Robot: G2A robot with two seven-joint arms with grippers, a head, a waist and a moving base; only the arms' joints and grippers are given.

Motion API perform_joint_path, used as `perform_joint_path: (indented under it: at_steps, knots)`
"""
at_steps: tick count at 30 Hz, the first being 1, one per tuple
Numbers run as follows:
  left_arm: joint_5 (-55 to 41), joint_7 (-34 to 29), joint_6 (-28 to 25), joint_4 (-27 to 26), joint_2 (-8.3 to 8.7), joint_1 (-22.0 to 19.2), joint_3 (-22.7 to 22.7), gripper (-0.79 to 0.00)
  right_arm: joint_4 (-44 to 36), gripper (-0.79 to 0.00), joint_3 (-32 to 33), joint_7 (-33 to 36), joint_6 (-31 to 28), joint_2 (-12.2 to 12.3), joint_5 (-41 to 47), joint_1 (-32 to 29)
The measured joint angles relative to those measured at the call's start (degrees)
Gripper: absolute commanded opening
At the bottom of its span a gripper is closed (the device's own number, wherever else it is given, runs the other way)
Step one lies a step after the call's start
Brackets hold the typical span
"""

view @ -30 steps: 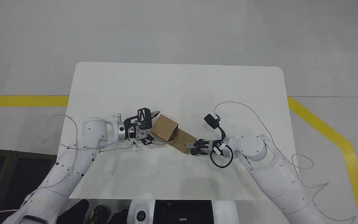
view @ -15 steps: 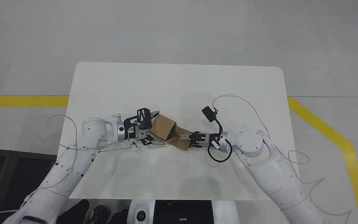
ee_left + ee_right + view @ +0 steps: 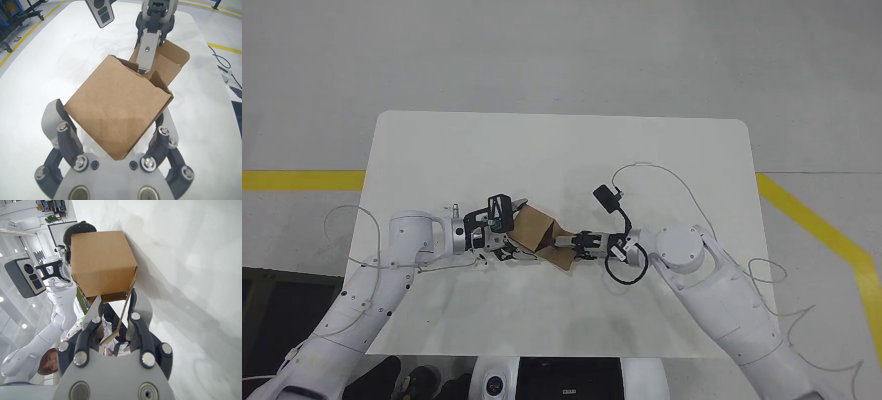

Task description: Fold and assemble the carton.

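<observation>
A brown carton (image 3: 535,228) is held in the air near the table's front centre. My left gripper (image 3: 504,240) is spread wide around the carton's closed end, and in the left wrist view its fingers (image 3: 56,113) clamp two opposite sides of the carton (image 3: 113,91). My right gripper (image 3: 564,243) is at the carton's open end, open. In the right wrist view the right gripper (image 3: 116,299) straddles a thin flap (image 3: 123,313) seen edge-on below the carton (image 3: 100,262). One right finger (image 3: 144,55) reaches into the opening, above the big flap (image 3: 168,62) sticking out in the air.
The white table (image 3: 642,160) has free room behind and to both sides of the carton. A thin white cable (image 3: 662,187) loops over the table by the right arm. The right arm's black camera module (image 3: 605,195) sticks up near the carton.
My right gripper has slid left toward the carton's open end, and the big flap has been pushed in closer to the box. The left gripper has kept its hold in place.
</observation>
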Motion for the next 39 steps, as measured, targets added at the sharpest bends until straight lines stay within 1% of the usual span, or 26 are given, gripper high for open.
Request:
perform_joint_path:
  at_steps: [9,10,15,21,25,28,29,30,34,35,37,39]
  knots:
    - [0.1,-0.2,-0.3,-0.1,-0.02,0.0,0.2,0.000,1.7,-0.505,-1.0,-2.0,0.1,-0.8,1.7,2.1]
    - [0.2,-0.2,-0.4,-0.1,-0.02,0.0,0.2,0.000,1.7,-0.489,-1.0,-2.0,0.1,-0.8,1.8,2.1]
    - [0.5,-0.1,-0.5,0.1,0.01,0.0,0.2,0.000,1.1,-0.437,-0.4,-1.8,0.4,-0.7,2.3,1.6]
    - [0.7,0.1,-0.5,0.2,0.02,0.1,0.2,0.000,-0.6,-0.431,0.7,-2.1,0.2,-0.5,3.3,0.5]
    - [0.9,0.0,-0.6,0.3,0.03,0.0,0.2,0.000,-1.1,-0.403,1.2,-2.4,-0.3,-0.4,3.8,-0.1]
    - [1.0,0.1,-0.7,0.4,0.04,0.0,0.2,0.000,-1.2,-0.274,1.3,-2.7,-0.8,-0.4,4.4,-0.4]
    - [1.0,0.2,-0.7,0.4,0.04,0.0,0.2,0.000,-1.2,-0.172,1.4,-2.8,-1.0,-0.4,4.6,-0.5]
    - [1.1,0.2,-0.7,0.4,0.05,0.0,0.2,0.000,-1.2,-0.123,1.4,-3.1,-1.3,-0.5,4.9,-0.6]
    - [1.4,0.3,-0.7,0.4,0.07,0.0,0.2,0.000,-1.3,-0.166,1.8,-3.5,-1.9,-0.5,5.4,-0.7]
    - [1.4,0.3,-0.6,0.4,0.07,0.0,0.3,0.000,-1.4,-0.206,1.9,-3.8,-2.2,-0.5,5.6,-0.8]
    - [1.5,0.4,-0.6,0.4,0.07,0.0,0.3,0.000,-1.6,-0.314,2.4,-4.6,-3.3,-0.5,6.6,-1.4]
    - [1.5,0.5,-0.7,0.3,0.06,0.0,0.3,0.000,-1.7,-0.366,2.6,-5.1,-4.3,-0.5,7.3,-1.8]
